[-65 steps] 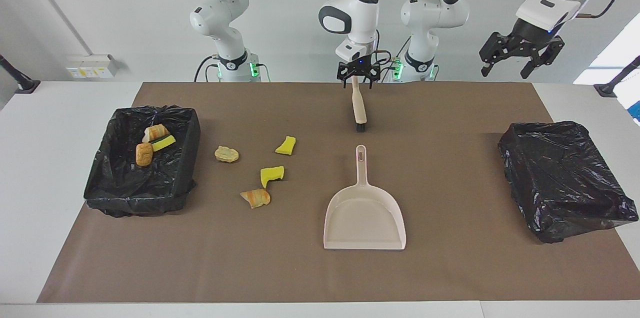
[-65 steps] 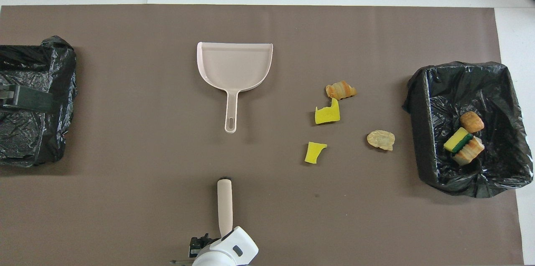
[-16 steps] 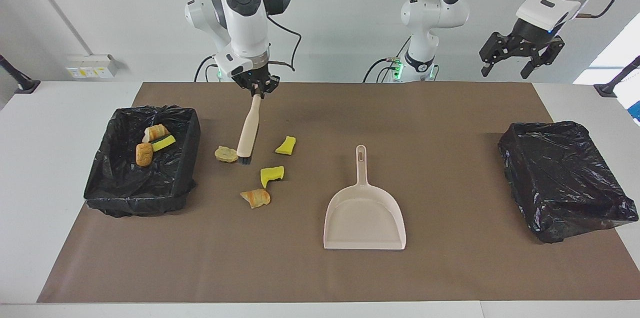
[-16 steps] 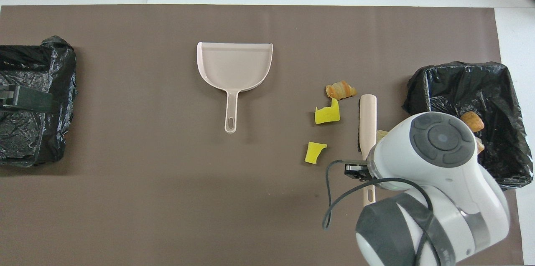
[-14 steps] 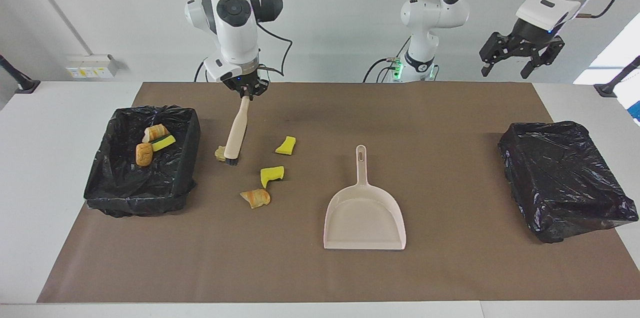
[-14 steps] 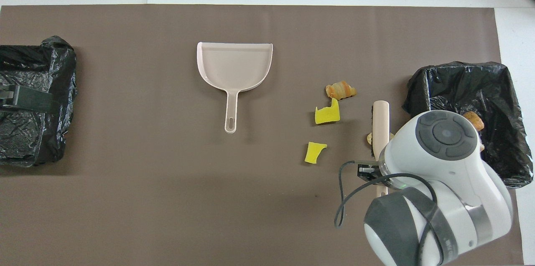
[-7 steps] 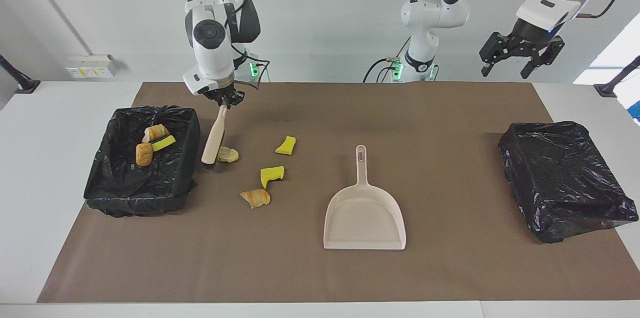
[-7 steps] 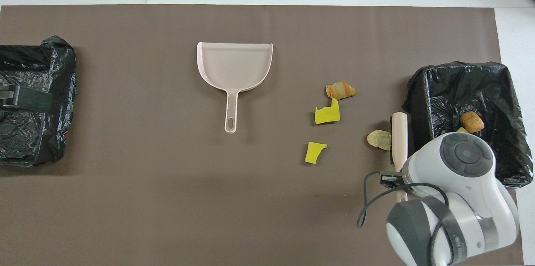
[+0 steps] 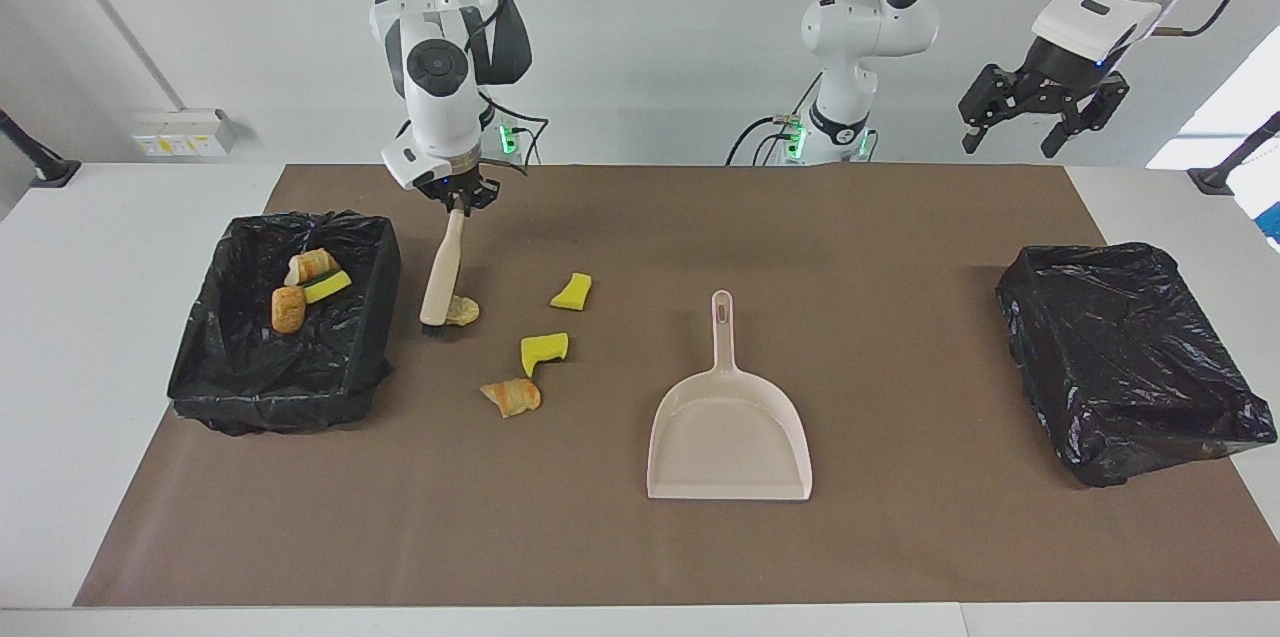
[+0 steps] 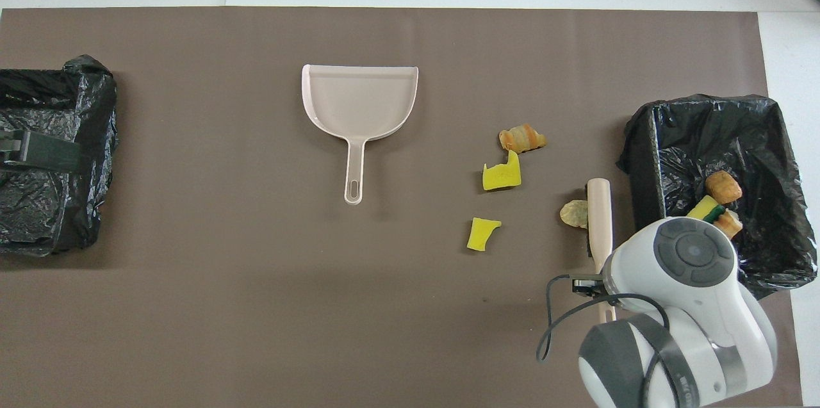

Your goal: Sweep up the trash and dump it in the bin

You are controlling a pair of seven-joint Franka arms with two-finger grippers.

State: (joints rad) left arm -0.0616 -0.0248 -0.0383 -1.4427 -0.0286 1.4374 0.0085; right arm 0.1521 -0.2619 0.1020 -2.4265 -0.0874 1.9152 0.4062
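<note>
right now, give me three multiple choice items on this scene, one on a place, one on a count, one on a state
1. Where is the brush head?
A. in the dustpan
B. beside the tan scrap, by the bin with trash
C. in the empty bin

2. How many scraps lie on the mat outside the bins?
A. two
B. four
C. seven

3. What state is the right gripper in?
A. shut on the brush
B. open over the dustpan
C. open, holding nothing

Answers:
1. B, the bristles sit next to the tan scrap near the bin.
2. B, two yellow and two bread-like pieces lie on the mat.
3. A, it grips the handle's top.
</note>
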